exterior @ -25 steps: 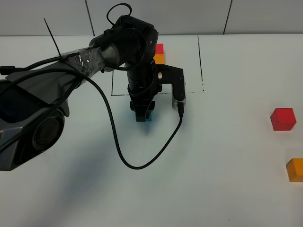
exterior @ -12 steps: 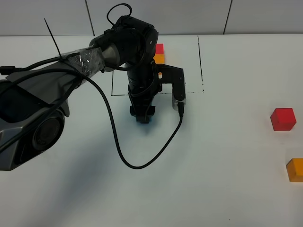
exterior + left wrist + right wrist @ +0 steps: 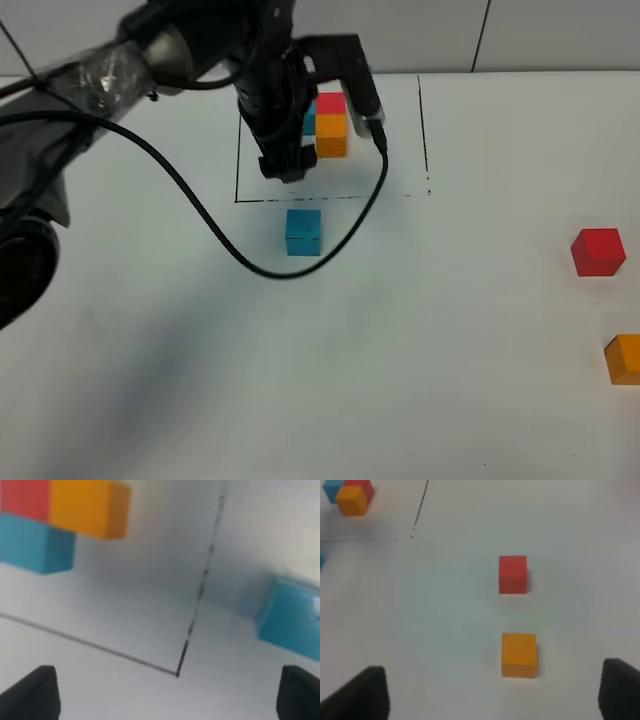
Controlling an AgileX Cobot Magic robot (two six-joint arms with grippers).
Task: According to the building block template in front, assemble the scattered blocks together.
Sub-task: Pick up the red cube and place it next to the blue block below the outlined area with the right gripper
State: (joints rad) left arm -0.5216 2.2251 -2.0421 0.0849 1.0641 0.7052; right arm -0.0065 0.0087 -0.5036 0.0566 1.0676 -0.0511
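left gripper [image 3: 285, 170]: the jaws stand wide apart and hold nothing. In the wrist view the two dark fingertips [image 3: 35, 692] show, one at each side, with bare table between them.
left gripper, place: it hangs over the table [image 3: 450, 400] inside the black frame [image 3: 237, 170], close to the frame's front line.
template [image 3: 332, 135]: just beside the left gripper, inside the frame. Its red, orange and blue parts are joined. In the high view the arm hides much of the blue part, so there I cannot tell its full shape.
teal-blue cube [image 3: 303, 231]: near the left gripper but outside the frame, just across the front line from the fingertips. It rests flat on the table and touches neither finger.
right gripper [image 3: 495, 692]: the jaws are wide apart and empty. It does not show in the high view.
orange cube [image 3: 519, 655]: ahead of the right gripper and the closer of the two cubes there, about midway between its fingers.
red cube [image 3: 513, 574]: farther ahead of the right gripper, apart from the orange cube. Both are well apart from the left gripper.
cable [image 3: 275, 275]: black, it hangs in a loop below the left gripper and passes close by the teal-blue cube.
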